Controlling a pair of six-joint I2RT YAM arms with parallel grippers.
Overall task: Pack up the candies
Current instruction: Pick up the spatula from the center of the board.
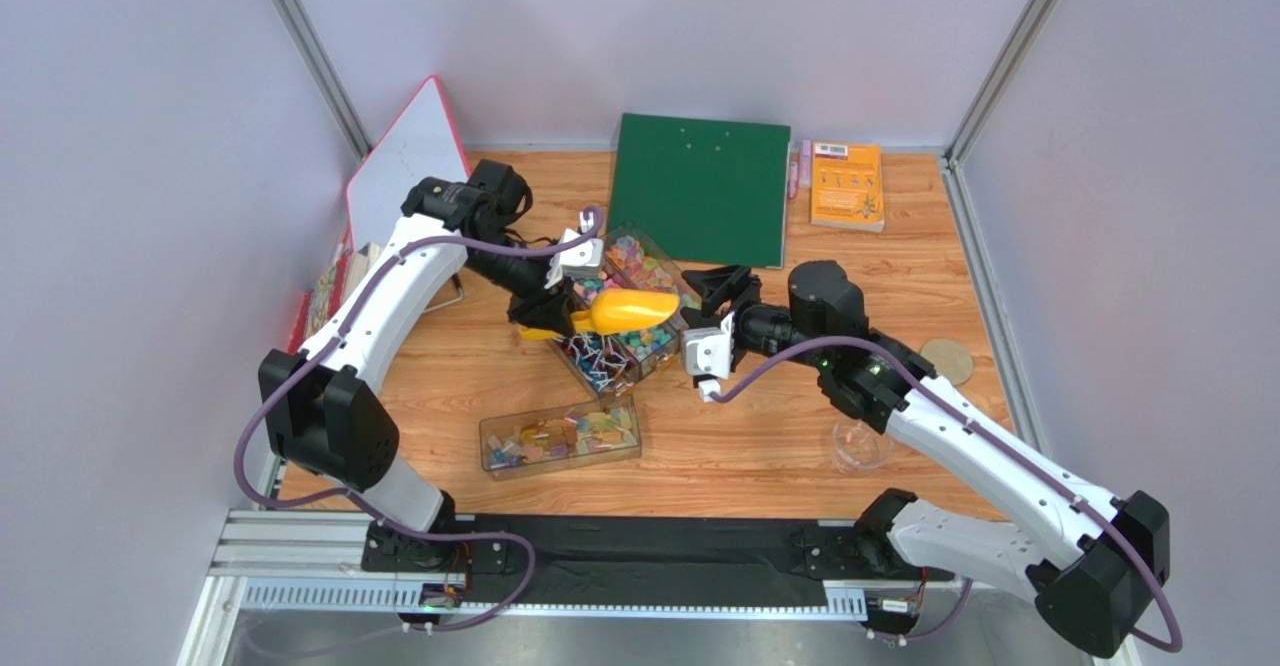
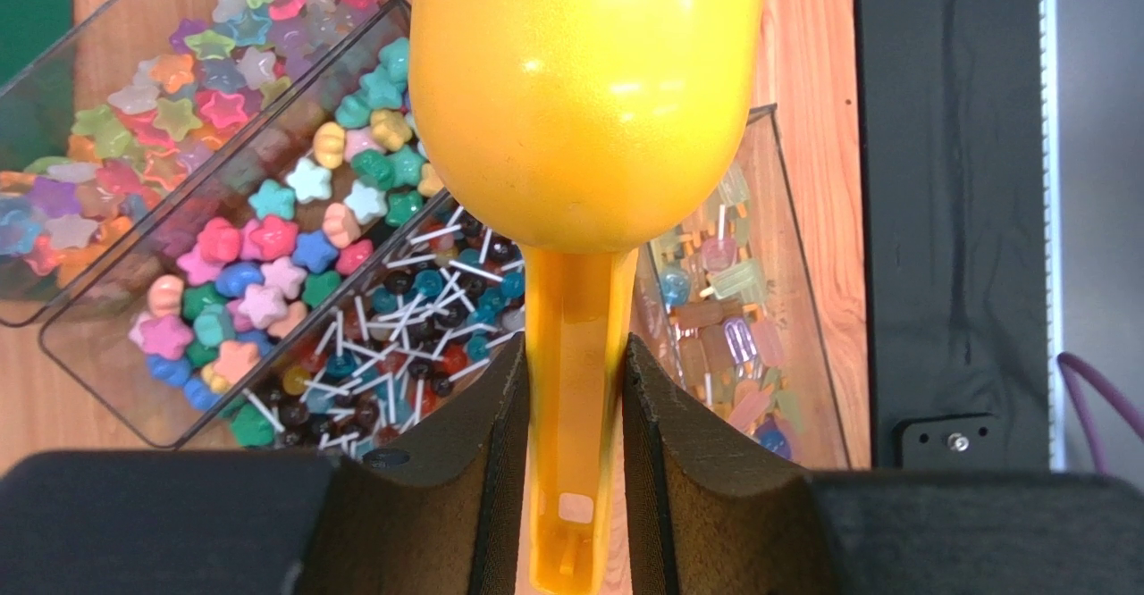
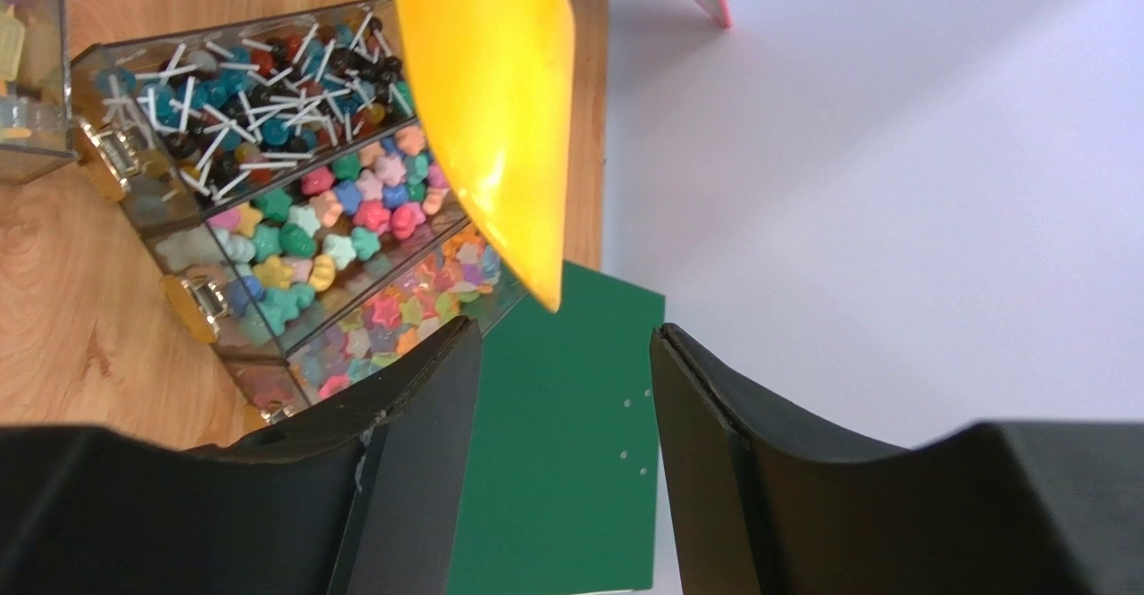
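The handle of one yellow scoop [image 2: 584, 99] is clamped between the fingers of the left pincer [image 2: 571, 394], and its bowl is held over the candies [image 2: 275, 253], which lie just below and ahead of that pincer in three separate clear boxes at the middle of the desk [image 1: 751, 441]. Three boxes are counted side by side: one of star shapes, one of rounder mixed shapes, one of small lollipops. The candies are too many to be counted. The fingers of the right pincer [image 3: 564, 341] are seen apart with nothing between them. The scoop's tip lies just ahead of their gap, with the boxes to one side. A fourth clear box [image 1: 484, 441] of sweets is seen nearer the arm bases, so four boxes are counted.
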